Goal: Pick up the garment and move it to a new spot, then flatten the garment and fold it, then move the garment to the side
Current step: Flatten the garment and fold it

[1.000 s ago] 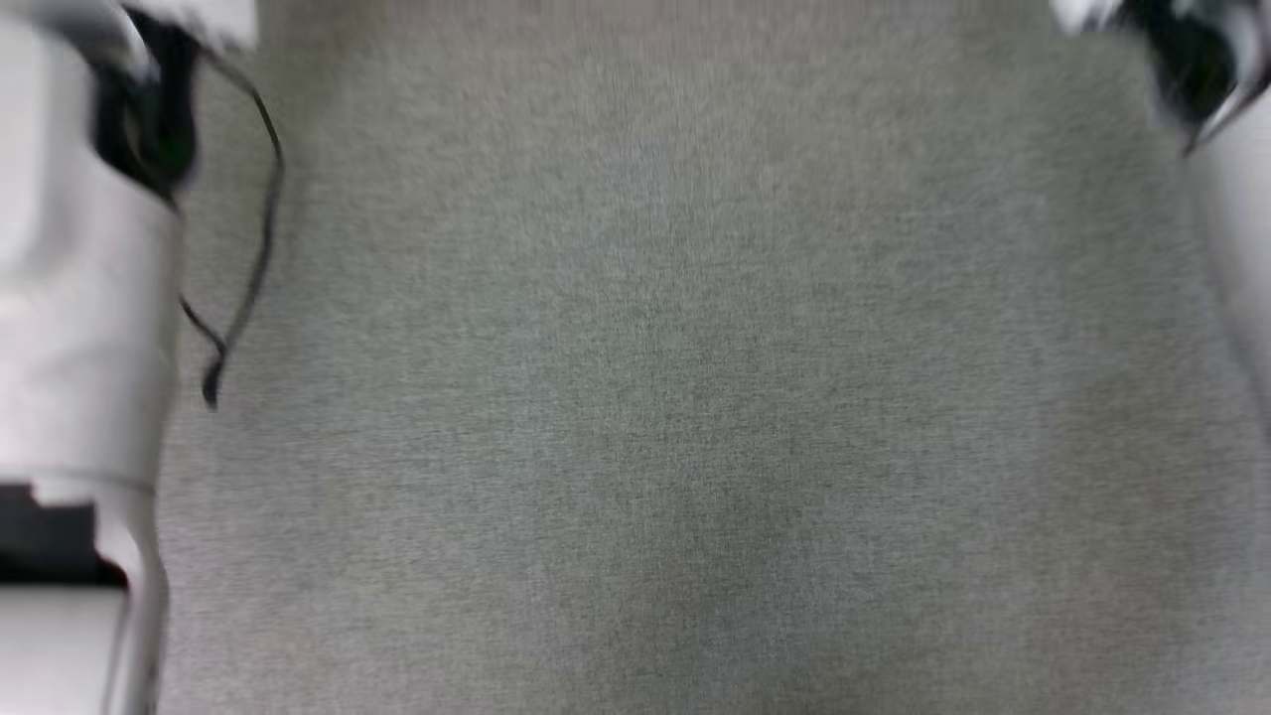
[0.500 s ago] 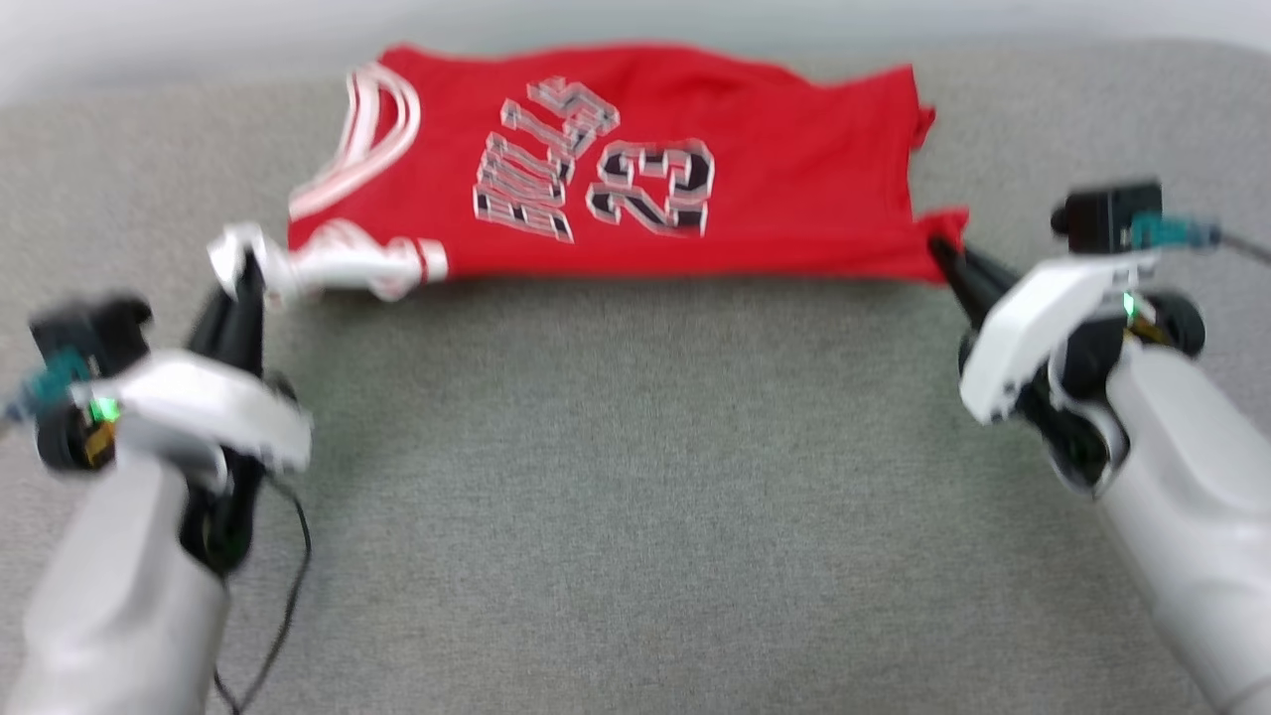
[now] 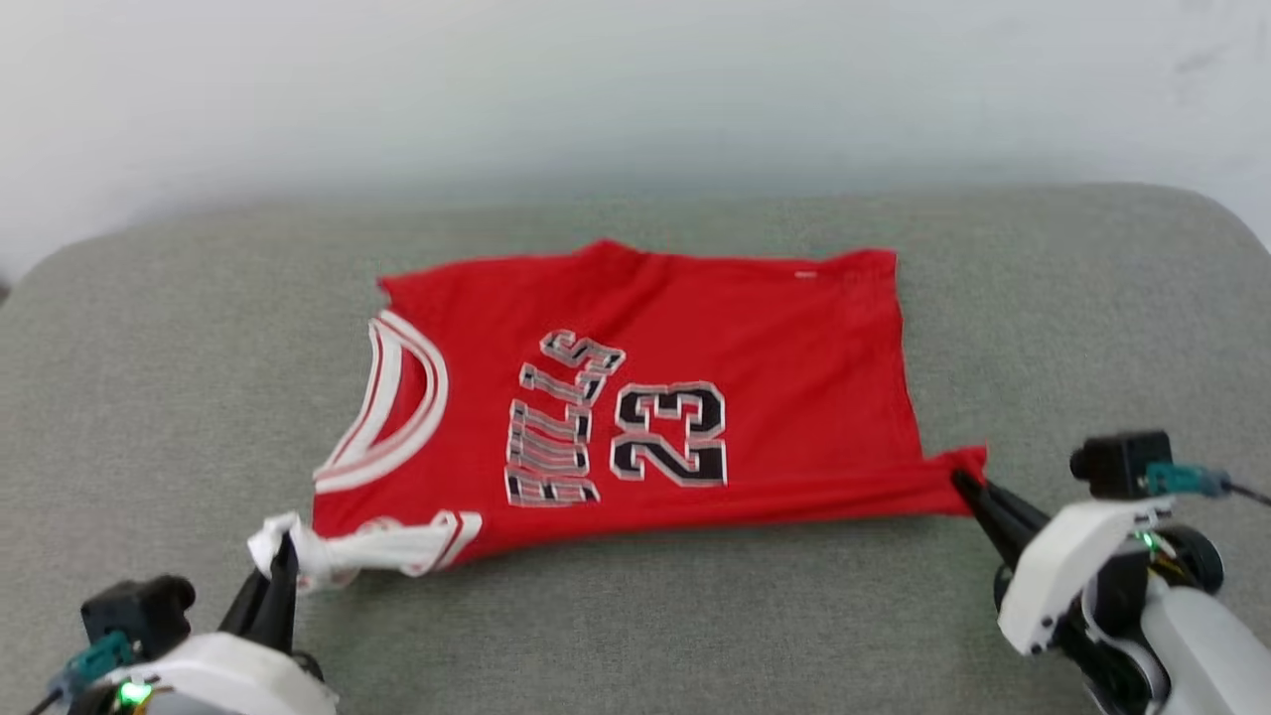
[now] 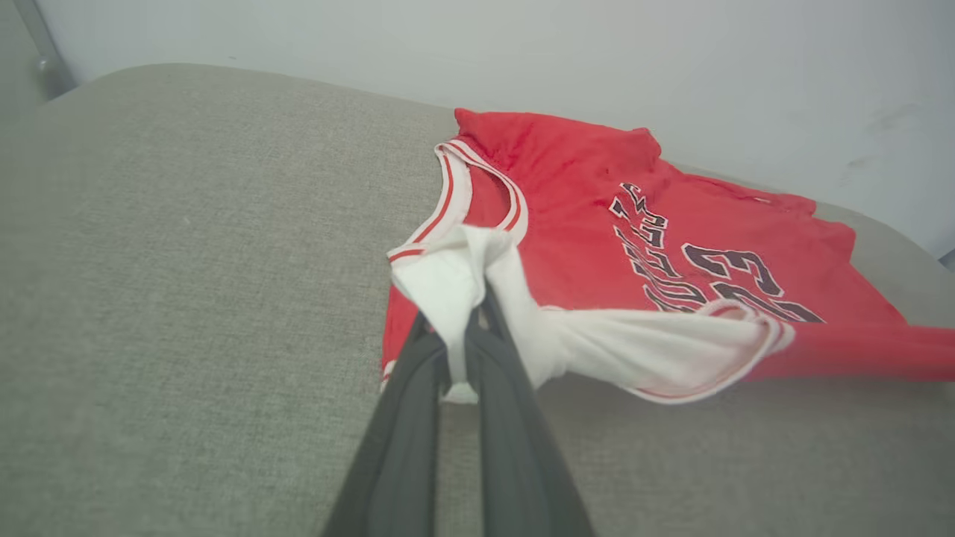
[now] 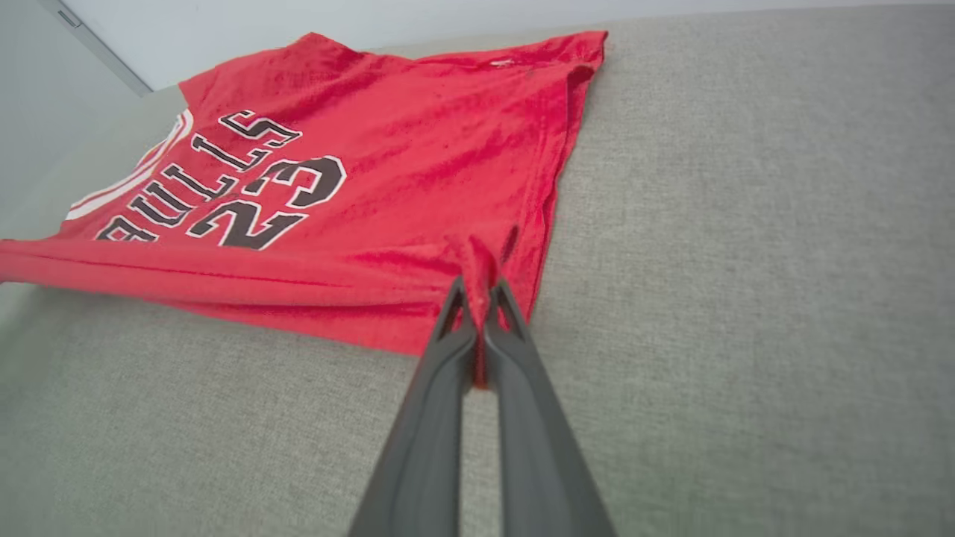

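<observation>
Left end effector (image 3: 281, 556) is clenched on the bunched white sleeve (image 3: 382, 546) at the near left. Right end effector (image 3: 965, 484) is pinching the red bottom corner at the near right. Between them the garment (image 3: 645, 397) lies chest-up, near edge pulled taut, on a grey woven padded surface (image 3: 695, 616) with rounded far corners. Pale wall (image 3: 635, 89) behind. Both arms are cut off at the bottom edge, and the lettering is slightly blurred.

The jersey (image 3: 794, 338) was red, its near-left sleeve (image 3: 382, 544) white, its collar trim (image 3: 395, 422) striped red and white, its chest lettering (image 3: 667, 437) black outlined in white. The cushion (image 3: 635, 626) beneath was mottled grey.
</observation>
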You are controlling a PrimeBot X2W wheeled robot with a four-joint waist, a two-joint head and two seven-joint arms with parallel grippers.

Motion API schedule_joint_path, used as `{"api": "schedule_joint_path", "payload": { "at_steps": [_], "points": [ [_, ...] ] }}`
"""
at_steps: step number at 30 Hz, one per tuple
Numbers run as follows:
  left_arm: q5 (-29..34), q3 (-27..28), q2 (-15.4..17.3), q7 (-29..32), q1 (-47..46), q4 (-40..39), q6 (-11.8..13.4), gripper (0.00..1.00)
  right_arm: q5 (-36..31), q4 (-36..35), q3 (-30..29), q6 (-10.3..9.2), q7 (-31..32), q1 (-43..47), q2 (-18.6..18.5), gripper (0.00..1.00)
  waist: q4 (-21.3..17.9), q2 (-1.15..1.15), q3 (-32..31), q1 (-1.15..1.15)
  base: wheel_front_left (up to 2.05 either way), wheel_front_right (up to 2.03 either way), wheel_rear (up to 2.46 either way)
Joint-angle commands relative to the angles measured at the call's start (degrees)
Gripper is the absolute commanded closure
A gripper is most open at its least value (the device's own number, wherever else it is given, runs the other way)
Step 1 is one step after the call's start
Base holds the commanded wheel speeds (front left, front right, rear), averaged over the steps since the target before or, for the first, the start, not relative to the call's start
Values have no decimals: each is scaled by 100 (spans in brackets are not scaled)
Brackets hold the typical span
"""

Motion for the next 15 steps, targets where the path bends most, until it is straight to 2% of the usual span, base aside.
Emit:
{"api": "schedule_joint_path", "payload": {
  "at_steps": [1,8,12,15],
  "points": [
    [-49,68,86,62,223,-187,136,100,-57,-135,-177,-14,29,255,-112,100,59,0,-91,2,0,0,0],
    [-121,163,260,496,1175,-1493,688,100,-609,-1467,-1347,-14,699,1739,183,100,133,0,-221,2,0,0,0],
    [-110,205,353,679,1321,-2059,869,100,-1051,-2434,-2030,-14,1326,2373,537,100,143,0,-163,2,0,0,0],
    [-81,199,420,773,1155,-2232,886,100,-1353,-3035,-2363,-13,1747,2546,866,100,118,0,-47,2,0,0,0]
  ]
}}
